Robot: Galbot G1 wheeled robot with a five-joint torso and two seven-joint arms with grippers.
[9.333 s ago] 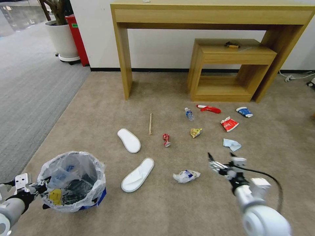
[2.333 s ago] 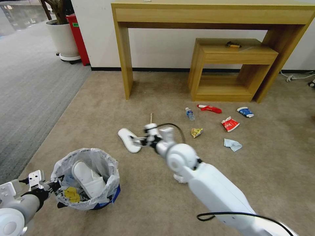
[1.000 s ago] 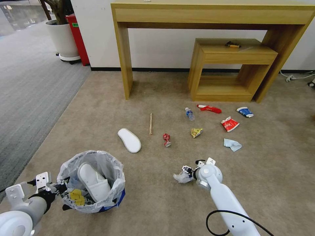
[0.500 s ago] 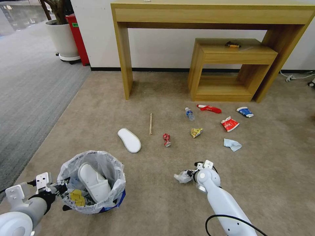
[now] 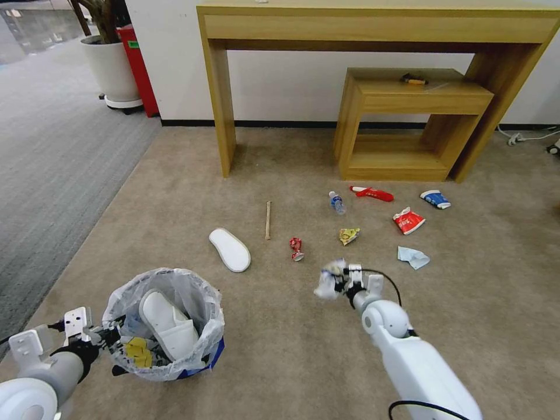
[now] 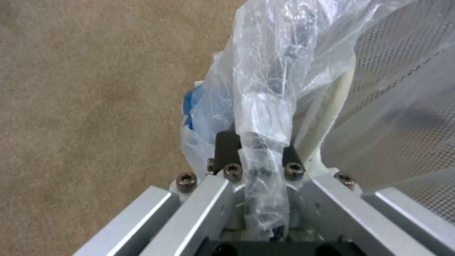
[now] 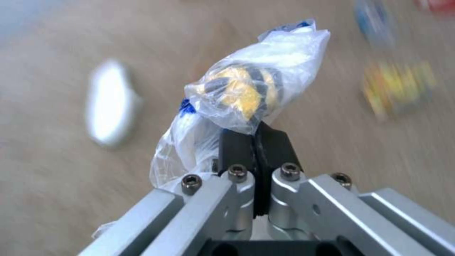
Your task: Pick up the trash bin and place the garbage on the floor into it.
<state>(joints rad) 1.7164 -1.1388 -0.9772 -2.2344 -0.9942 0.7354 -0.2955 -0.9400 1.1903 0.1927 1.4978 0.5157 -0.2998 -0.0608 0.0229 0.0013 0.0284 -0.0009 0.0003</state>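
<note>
The trash bin, lined with a crinkly white bag, hangs at the lower left with one white slipper inside. My left gripper is shut on its rim; the left wrist view shows the gripper pinching the liner. My right gripper is shut on a crumpled plastic wad, held above the floor. In the right wrist view the gripper clamps the wad. On the floor lie another slipper, a stick, a red can, a bottle and wrappers.
A tall wooden desk and a low wooden bench stand against the far wall. A white plant pot and a red box sit at the far left beside grey ribbed carpet. A pale tissue lies right of my arm.
One slipper went from the floor into the bin. My right gripper then came down on the plastic wad, shut on it, and has now lifted it off the carpet.
</note>
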